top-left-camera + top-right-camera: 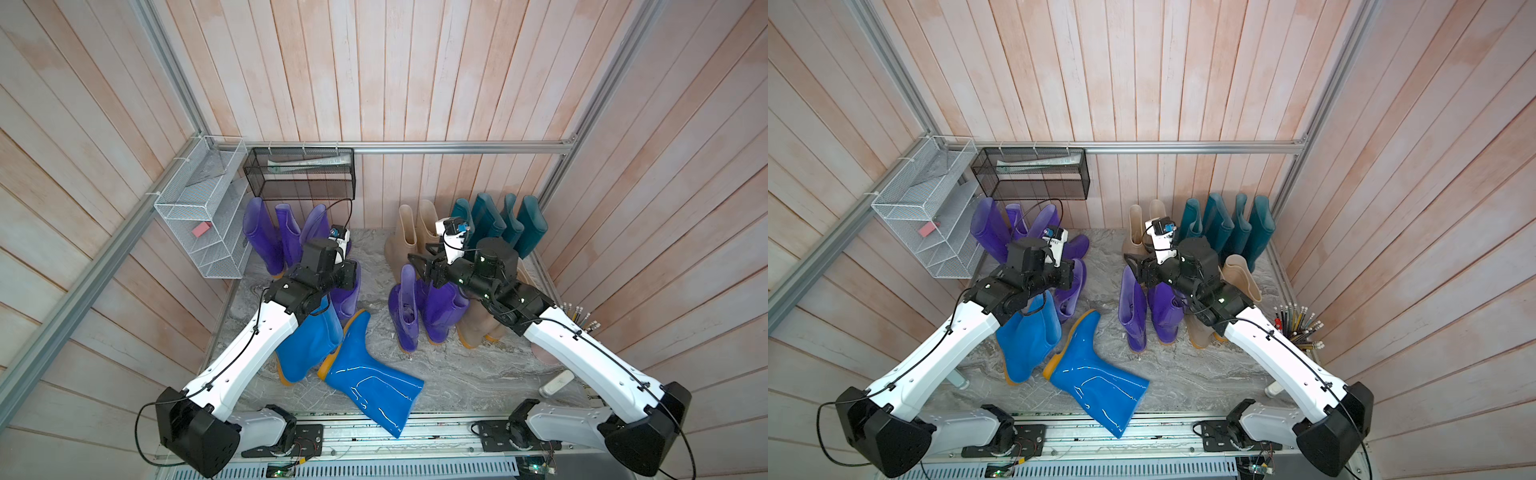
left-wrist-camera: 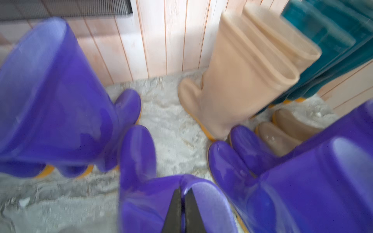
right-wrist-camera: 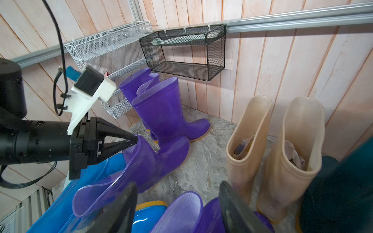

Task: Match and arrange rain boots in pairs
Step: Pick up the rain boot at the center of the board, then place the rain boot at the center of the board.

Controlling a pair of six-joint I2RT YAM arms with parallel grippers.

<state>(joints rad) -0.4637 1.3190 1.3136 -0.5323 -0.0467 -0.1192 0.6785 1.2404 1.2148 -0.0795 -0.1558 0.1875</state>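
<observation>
My left gripper [image 2: 182, 191] is shut on the top rim of a purple rain boot [image 3: 145, 161], which leans over beside an upright blue boot [image 1: 307, 345]. A second blue boot [image 1: 370, 382] lies on its side at the front. My right gripper [image 3: 177, 193] hangs open just above a standing purple pair [image 1: 415, 311], with nothing between its fingers. More purple boots [image 1: 270, 232] stand at the back left. A beige pair [image 1: 411, 232] and several teal boots [image 1: 498, 226] line the back wall. Another beige pair [image 1: 478, 328] is partly hidden under my right arm.
A white wire basket [image 1: 203, 208] and a black mesh basket [image 1: 299, 172] hang on the walls at the back left. A cup of pencils [image 1: 582, 318] stands by the right wall. A small white object [image 1: 555, 384] lies near the front right.
</observation>
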